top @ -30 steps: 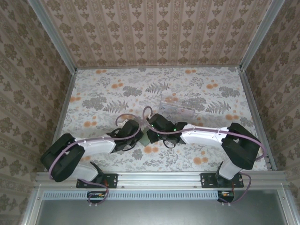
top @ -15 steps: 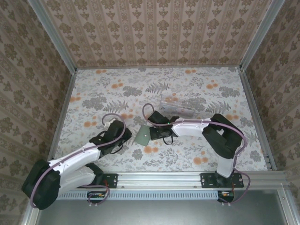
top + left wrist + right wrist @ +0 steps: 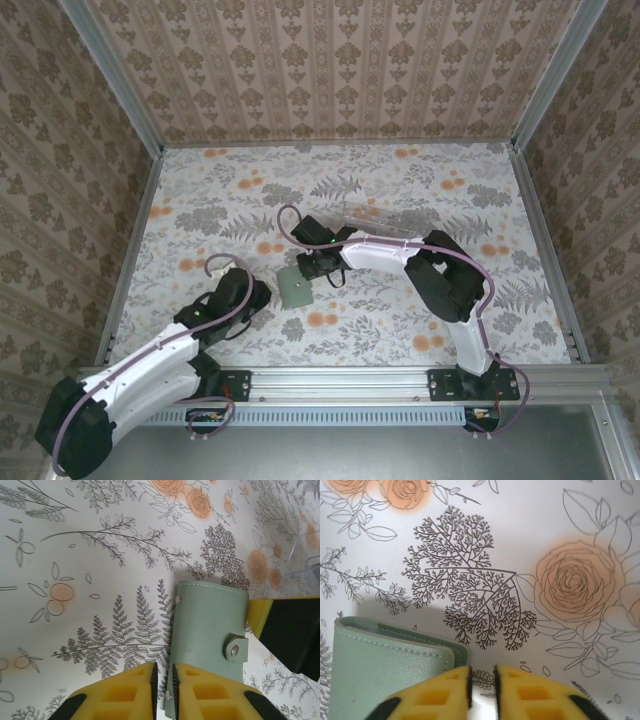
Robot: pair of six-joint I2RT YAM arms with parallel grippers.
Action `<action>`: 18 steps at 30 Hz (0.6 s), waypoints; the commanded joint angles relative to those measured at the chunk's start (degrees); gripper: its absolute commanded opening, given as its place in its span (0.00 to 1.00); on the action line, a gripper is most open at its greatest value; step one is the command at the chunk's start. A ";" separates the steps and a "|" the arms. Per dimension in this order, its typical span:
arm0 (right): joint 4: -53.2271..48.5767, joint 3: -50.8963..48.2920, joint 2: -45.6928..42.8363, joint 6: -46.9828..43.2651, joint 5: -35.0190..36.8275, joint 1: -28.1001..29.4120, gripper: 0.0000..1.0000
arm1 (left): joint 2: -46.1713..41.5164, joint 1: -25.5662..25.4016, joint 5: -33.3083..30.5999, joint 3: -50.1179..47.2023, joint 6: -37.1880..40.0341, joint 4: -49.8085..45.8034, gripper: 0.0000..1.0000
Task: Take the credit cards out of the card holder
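Card holder lies shut, left fingers and right fingers narrowly parted, empty, by its edges.

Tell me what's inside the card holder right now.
Nothing inside shows: the card holder lies folded shut on the table, its snap tab across the edge. Its cover hides any cards.

Floral-print table surface, damask wallpaper walls, aluminium frame rails.
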 commanded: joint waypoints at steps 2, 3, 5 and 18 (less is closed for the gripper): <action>-7.71 1.53 -4.13 -1.15 7.72 3.01 0.33 | -4.74 2.28 -0.49 1.22 2.39 -5.95 0.29; -9.03 1.96 -4.56 -0.78 9.26 3.96 0.33 | -6.02 3.11 -0.50 1.54 2.79 -6.94 0.34; -12.19 3.45 -4.48 0.08 11.19 5.73 0.34 | -8.51 4.82 -0.18 2.23 3.78 -8.85 0.43; -22.78 17.20 4.95 2.48 14.77 11.03 0.35 | -15.01 8.68 3.33 1.71 5.80 -11.44 0.60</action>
